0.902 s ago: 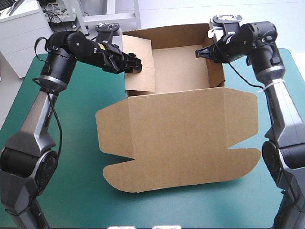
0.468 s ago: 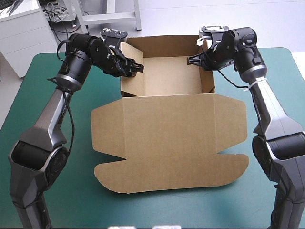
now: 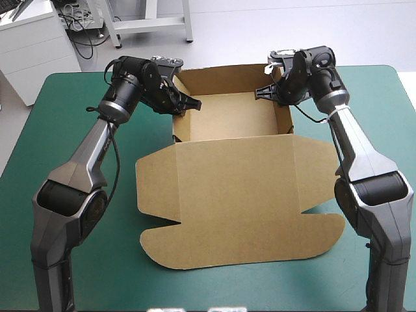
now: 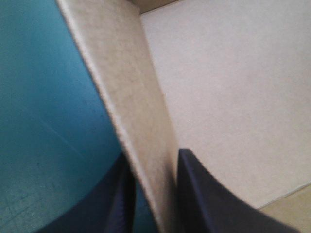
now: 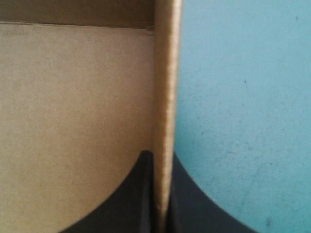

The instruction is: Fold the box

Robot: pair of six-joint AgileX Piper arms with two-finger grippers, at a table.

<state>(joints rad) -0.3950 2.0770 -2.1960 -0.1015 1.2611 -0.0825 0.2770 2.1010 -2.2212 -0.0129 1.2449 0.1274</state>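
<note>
We're looking at the box (image 3: 237, 195) mid-table on the teal-green cover (image 3: 71, 260). The tray stands open in the upper centre of the high view, and the lid lies flat below it, down toward the lower centre. The left gripper (image 3: 189, 104) is at the tray's left wall, upper left of centre. The right gripper (image 3: 262, 92) mirrors it on the right wall, upper right of centre.

On the left wrist view, the wall (image 4: 133, 102) runs up between the two black fingers (image 4: 204, 194), one on the cover side and one inside the tray (the wall leans in this shot). The jaws are still partly open, closing on the board.

The right wrist view shows the same. The wall (image 5: 165, 87) is edge-on between the fingers (image 5: 138, 194), with the tray floor on one side and cover (image 5: 243, 97) on the other. These jaws pinch the board. The tray's back wall stands raised between the two arms.
</note>
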